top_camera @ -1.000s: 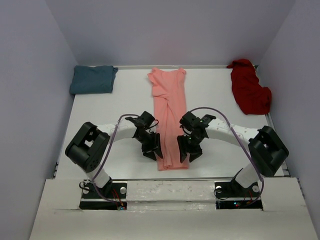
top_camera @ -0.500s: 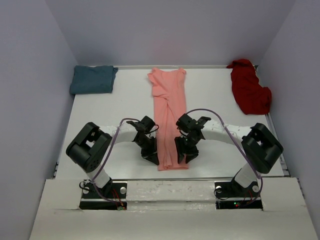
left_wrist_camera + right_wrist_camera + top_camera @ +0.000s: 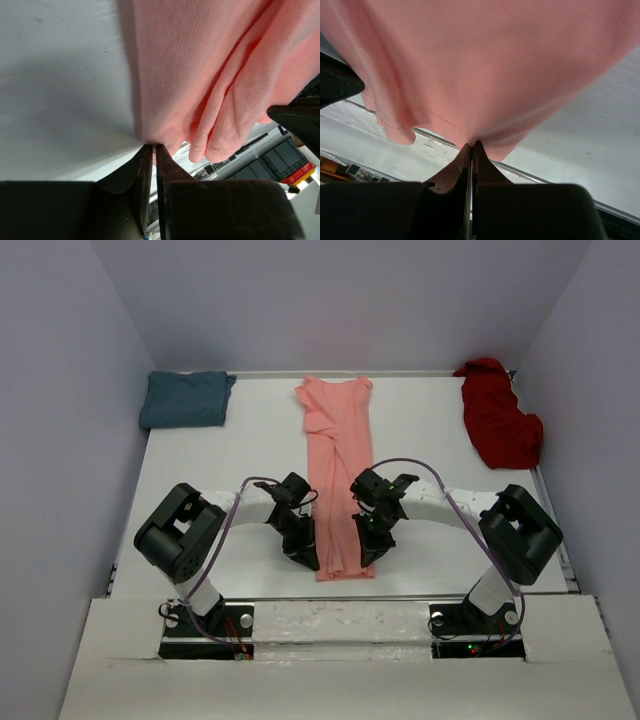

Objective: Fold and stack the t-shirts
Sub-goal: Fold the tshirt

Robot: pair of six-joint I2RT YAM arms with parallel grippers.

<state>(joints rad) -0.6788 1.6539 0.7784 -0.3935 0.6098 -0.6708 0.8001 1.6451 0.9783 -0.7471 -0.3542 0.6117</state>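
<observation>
The left gripper [image 3: 151, 146] is pinched nearly closed on one near hem corner of the salmon-pink t-shirt [image 3: 338, 455], and the right gripper [image 3: 472, 145] nips the other. The shirt stretches away from both claws as a long strip. A folded teal t-shirt [image 3: 185, 398] lies far beyond the left claw, a crumpled dark red t-shirt [image 3: 497, 425] far beyond the right.

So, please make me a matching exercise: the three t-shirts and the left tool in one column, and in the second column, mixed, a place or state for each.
Column one
1. salmon-pink t-shirt
2. teal t-shirt
3. dark red t-shirt
4. left tool

Column two
A. crumpled at the far right edge
B. shut on cloth at a near corner
C. folded in the far left corner
D. laid out as a long strip in the middle

Pairs: 1-D, 2-C, 3-A, 4-B
</observation>
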